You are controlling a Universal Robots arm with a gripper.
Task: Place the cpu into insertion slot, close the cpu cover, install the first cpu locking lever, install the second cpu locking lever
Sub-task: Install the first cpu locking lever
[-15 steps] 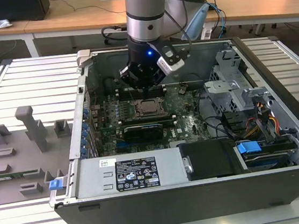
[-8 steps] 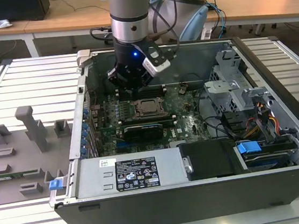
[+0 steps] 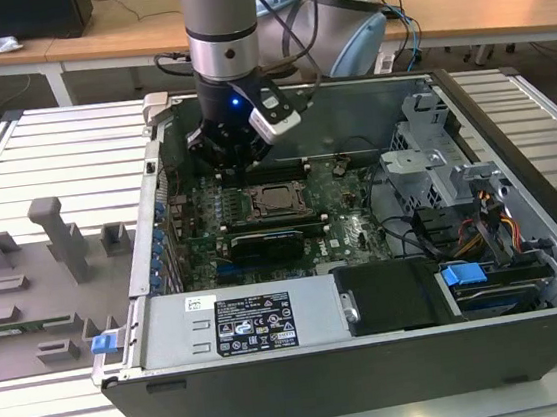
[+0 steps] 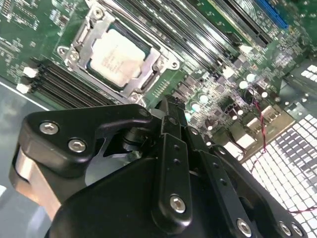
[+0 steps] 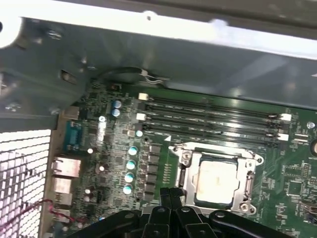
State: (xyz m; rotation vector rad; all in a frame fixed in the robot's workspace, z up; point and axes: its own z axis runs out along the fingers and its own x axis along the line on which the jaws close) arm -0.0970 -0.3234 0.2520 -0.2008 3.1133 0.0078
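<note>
Cpu [image 5: 214,181] seated in insertion slot [image 5: 196,192], cpu cover [image 5: 246,174] lying flat around it. Fingers [image 5: 166,197] clenched together, empty, near slot edge, over motherboard [image 5: 158,166].

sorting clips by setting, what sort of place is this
Probably a robotics lab or workshop: an open grey metal computer case lies on a white slatted metal workbench, long wooden desks stand behind it, and grey plastic fixture blocks sit at the exterior view's left.

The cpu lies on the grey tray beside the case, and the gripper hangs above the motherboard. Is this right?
No: the cpu sits in the insertion slot, as the first wrist view shows. The gripper does hang above the motherboard.
</note>
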